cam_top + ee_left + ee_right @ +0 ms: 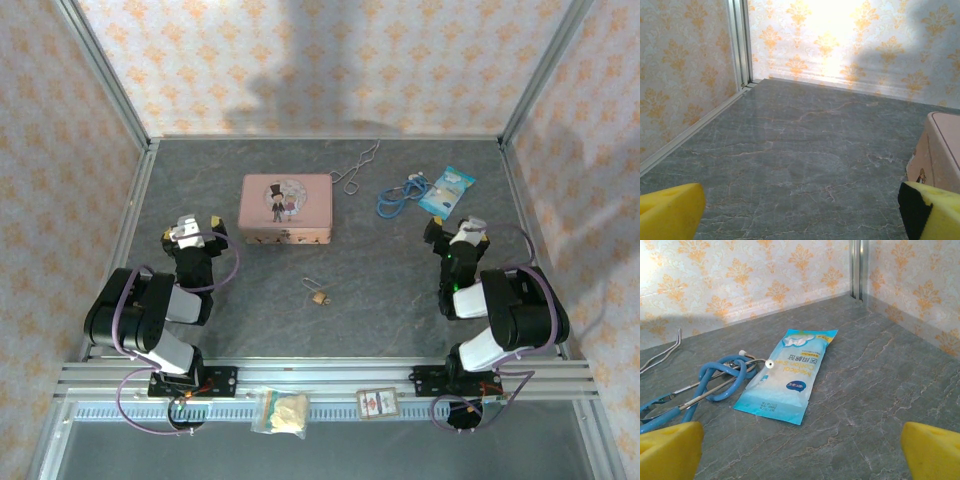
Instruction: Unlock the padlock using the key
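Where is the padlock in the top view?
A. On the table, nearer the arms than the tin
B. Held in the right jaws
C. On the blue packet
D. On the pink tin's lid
A: the padlock lies on the bare table, apart from the tin and on the arms' side of it.

Padlock [319, 297] tiny (keyhole indistinct); pink tin [940, 155] cropped at edge.

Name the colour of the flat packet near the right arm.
Light blue and white with blue print; the packet shows best in the right wrist view.
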Controlling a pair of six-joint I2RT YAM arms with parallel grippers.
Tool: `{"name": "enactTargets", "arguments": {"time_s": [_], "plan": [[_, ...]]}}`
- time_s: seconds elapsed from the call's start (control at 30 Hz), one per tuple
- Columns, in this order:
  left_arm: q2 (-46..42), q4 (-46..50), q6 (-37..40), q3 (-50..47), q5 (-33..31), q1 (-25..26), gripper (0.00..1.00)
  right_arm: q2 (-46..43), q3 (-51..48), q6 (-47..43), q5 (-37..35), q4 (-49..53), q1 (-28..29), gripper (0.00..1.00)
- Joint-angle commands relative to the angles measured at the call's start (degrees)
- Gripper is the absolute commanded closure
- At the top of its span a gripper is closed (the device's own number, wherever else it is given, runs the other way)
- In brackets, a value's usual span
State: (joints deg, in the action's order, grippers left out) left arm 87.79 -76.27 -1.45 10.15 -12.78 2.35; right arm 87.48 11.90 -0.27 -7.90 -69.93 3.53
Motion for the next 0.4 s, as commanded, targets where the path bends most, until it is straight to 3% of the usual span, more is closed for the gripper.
{"name": "enactTargets", "arguments": {"time_s": [0.0,0.37], "plan": [[0.54,-2.17,-0.31,1.02,-0.06,-0.29,0.01,-0.57,0.39,-0.27,-0.49,-2.40,-0.19,0.00],[0.40,-1.69,-0.46,1.19,-0.16,-0.26,0.01,-0.50,0.47,-0.33,-0.57,-2.43,-0.19,0.00]]}}
